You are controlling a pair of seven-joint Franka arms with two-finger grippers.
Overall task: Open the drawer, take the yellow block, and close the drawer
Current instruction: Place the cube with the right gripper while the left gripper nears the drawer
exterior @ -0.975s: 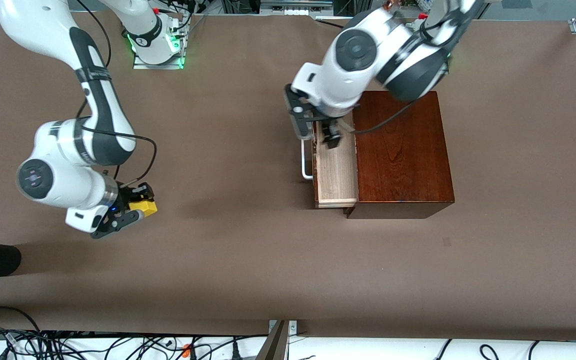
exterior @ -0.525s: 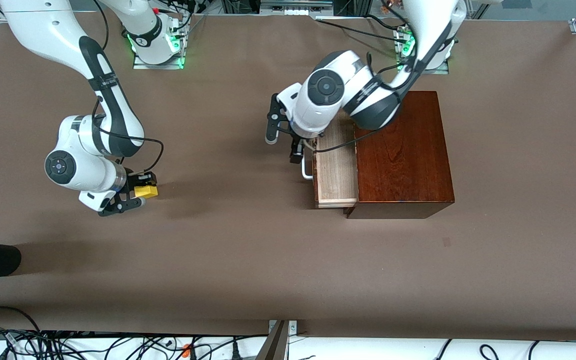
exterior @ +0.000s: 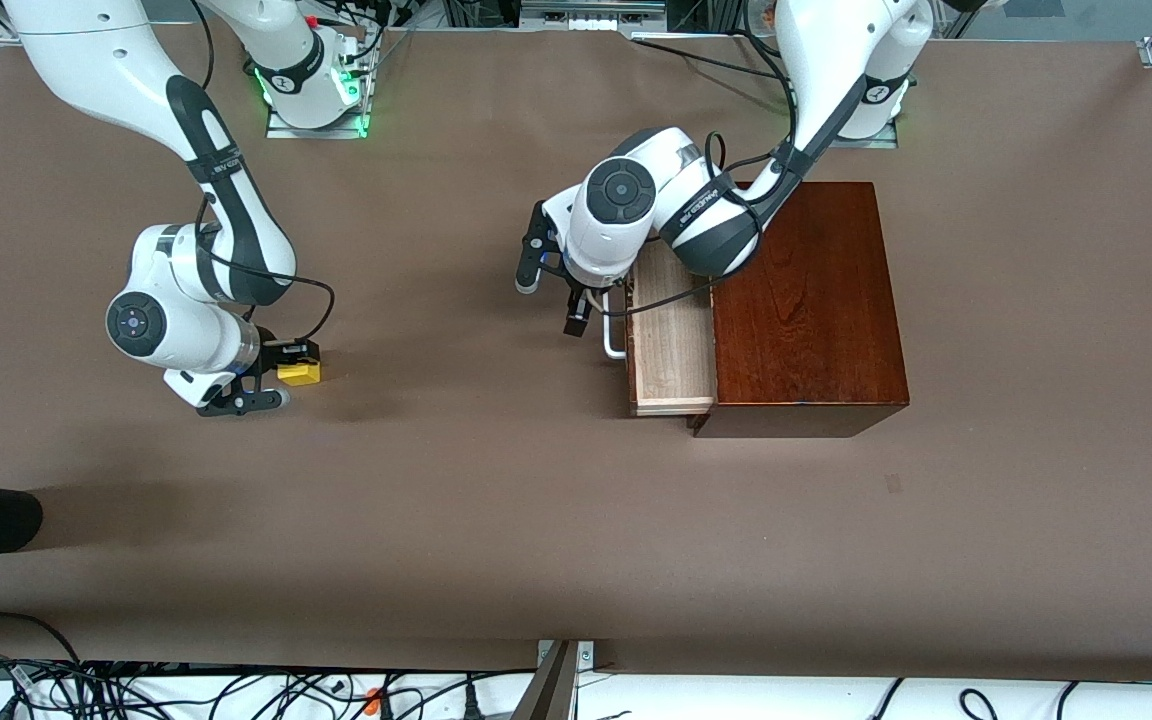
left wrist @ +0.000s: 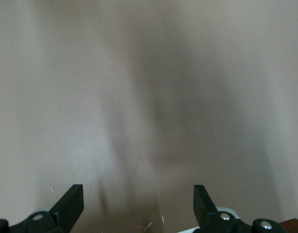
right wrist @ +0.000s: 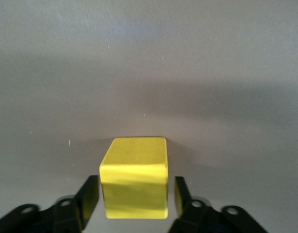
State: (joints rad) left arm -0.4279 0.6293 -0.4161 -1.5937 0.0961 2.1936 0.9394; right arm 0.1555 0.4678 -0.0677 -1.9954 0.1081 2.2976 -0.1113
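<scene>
Drawer (exterior: 674, 340): stood pulled out of the wooden box (exterior: 804, 300); visible pale inside bare.
Yellow block (exterior: 299, 373): on the table (exterior: 496, 500) toward the right arm's end, between the right gripper (exterior: 274, 378) fingers, small gaps either side.
Left gripper (exterior: 548, 298): spread wide, in front of the drawer's white handle (exterior: 612, 340).

Bare table (exterior: 496, 480) around open drawer (exterior: 674, 345)
</scene>
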